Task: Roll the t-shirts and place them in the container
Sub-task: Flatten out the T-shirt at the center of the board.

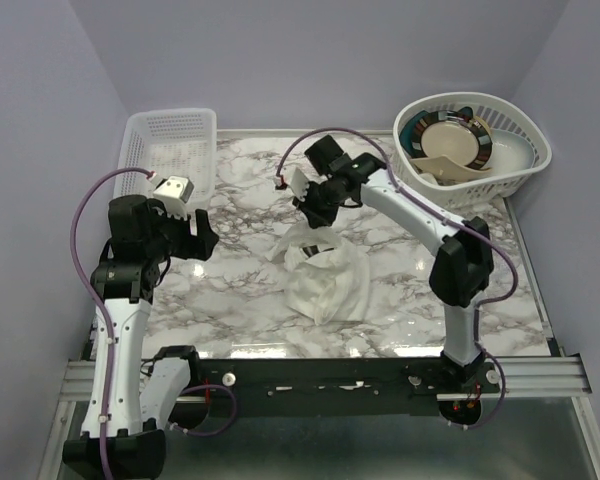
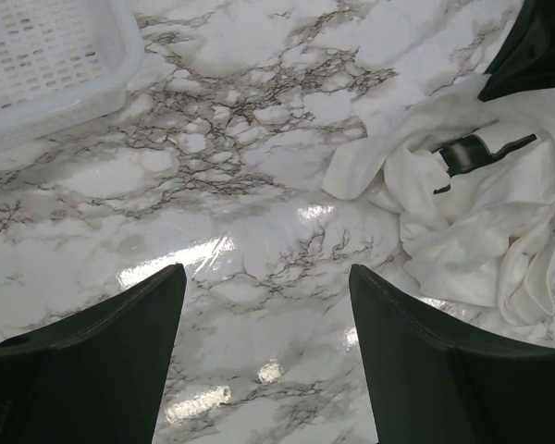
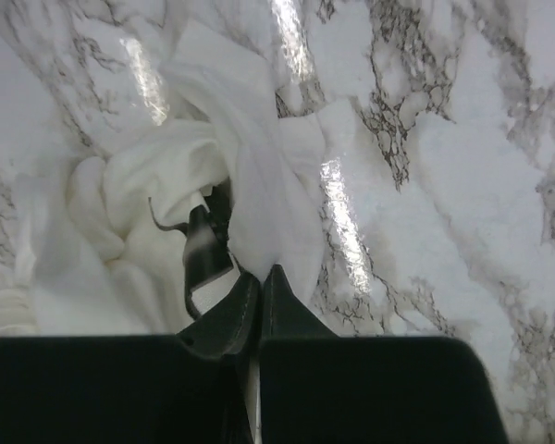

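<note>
White t-shirt [image 3: 148, 176] crumpled; fold pinched in closed right pincer [image 3: 262, 271]; left pincer [image 2: 265, 271] open, apart.

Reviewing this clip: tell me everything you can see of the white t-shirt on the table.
The t-shirt is soft white cloth, crumpled in a loose heap near the middle of the marble-patterned table, neither flat nor rolled. A black printed mark shows among its folds. The right gripper has its fingers shut on a raised fold at its far side; the rest lies on the table. The open left gripper is beside it, not touching.
</note>
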